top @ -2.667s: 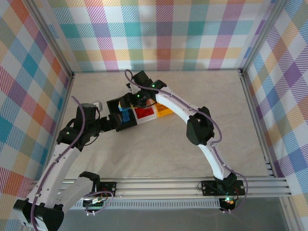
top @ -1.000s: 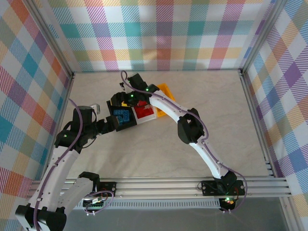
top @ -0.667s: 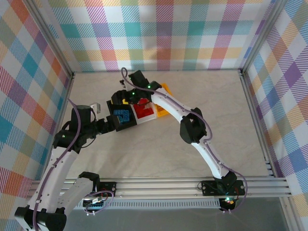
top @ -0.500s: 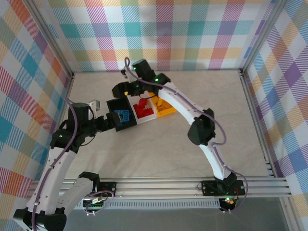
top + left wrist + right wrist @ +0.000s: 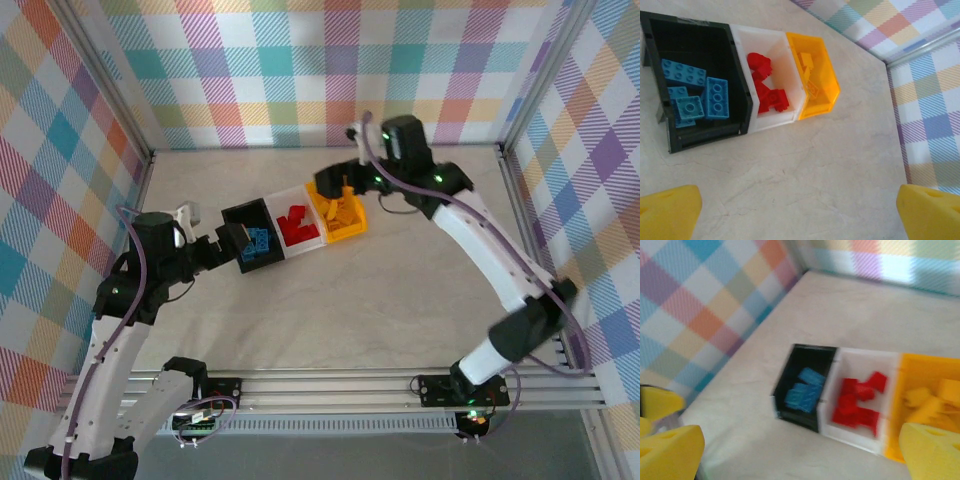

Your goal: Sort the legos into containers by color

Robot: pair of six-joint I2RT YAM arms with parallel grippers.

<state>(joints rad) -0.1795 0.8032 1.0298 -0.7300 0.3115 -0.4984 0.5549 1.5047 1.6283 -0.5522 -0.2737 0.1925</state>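
The right gripper (image 5: 338, 188) is swinging right, off the black bin (image 5: 238, 213) toward the yellow-orange bin (image 5: 350, 232); it and the left gripper (image 5: 232, 243) are gaping empty. Blue, red and yellow legos (image 5: 715, 97) are sitting sorted in their bins: likely finished.

Pale marbled worktop (image 5: 400, 290). Toward the far middle, three small open bins in a row, sides touching: black bin (image 5: 243, 206) at left, white bin (image 5: 305, 248) in the middle, orange bin (image 5: 346, 236) at right. Row slightly slanted, right end farther.
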